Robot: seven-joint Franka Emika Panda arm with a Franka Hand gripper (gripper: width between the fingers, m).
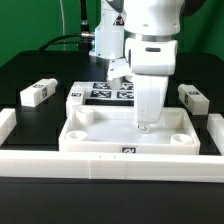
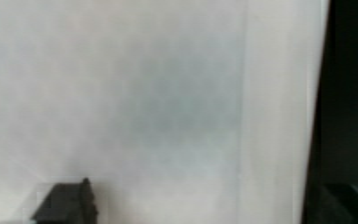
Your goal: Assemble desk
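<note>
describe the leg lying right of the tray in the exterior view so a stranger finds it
Find the white tray-like desk top in the middle of the black table. Off its rim toward the exterior view's right lies a short square white leg, alone on the black. It is stubby and tagged, unlike the long border rail in front.
</note>
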